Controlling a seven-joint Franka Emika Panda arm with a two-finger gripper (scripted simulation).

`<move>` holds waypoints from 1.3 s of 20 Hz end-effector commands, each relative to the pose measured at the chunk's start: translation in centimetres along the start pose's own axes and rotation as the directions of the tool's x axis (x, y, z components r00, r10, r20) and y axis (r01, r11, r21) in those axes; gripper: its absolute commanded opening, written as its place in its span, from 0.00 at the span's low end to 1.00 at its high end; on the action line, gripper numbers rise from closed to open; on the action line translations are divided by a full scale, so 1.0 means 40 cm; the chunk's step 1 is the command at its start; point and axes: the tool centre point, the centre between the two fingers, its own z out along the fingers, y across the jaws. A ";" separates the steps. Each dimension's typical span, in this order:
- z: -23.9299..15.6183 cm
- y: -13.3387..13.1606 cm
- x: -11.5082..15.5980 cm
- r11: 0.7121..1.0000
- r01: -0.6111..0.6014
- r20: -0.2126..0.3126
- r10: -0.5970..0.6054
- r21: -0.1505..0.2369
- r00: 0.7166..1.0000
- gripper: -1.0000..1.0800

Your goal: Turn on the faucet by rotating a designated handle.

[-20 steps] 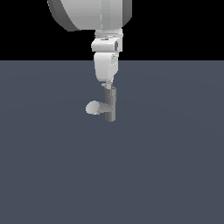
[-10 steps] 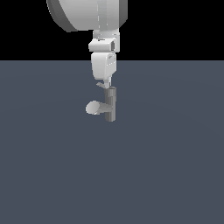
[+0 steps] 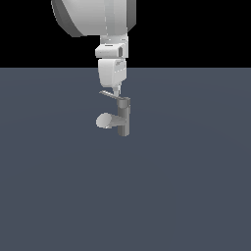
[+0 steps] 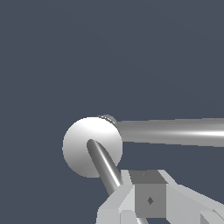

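Observation:
The faucet (image 3: pixel 124 120) is a small grey tap standing upright, its thick spout (image 3: pixel 105 120) ending in a pale round face toward the exterior view's left. The handle (image 3: pixel 109 94) is a thin lever slanting out from the cap on top, also toward the left. My gripper (image 3: pixel 116 91) hangs straight down over the cap, shut and empty, with its tips against the lever. In the wrist view the lever (image 4: pixel 104 165) runs from the pale round cap (image 4: pixel 76 151) to beside my gripper (image 4: pixel 148 194). A thick grey tube (image 4: pixel 175 132) of the faucet runs off to the frame edge.
The faucet stands alone on a flat dark blue-grey floor (image 3: pixel 186 196). Nothing else shows around it. My white arm (image 3: pixel 95 17) comes down from above.
My gripper has drifted slightly toward the exterior view's left. The lever has swung out to that side and now shows left of the cap.

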 end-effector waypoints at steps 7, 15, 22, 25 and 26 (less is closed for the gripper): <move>0.004 -0.034 -0.014 1.000 -0.009 -0.001 0.009 -0.001 1.000 0.00; 0.017 -0.072 -0.061 1.000 0.016 0.003 -0.015 -0.008 1.000 0.00; 0.028 -0.102 -0.101 0.999 0.036 0.007 -0.036 -0.013 0.999 0.00; 0.032 -0.115 -0.118 0.999 0.045 0.008 -0.044 -0.015 0.999 0.00; 0.034 -0.119 -0.124 0.999 0.047 0.009 -0.047 -0.016 0.999 0.00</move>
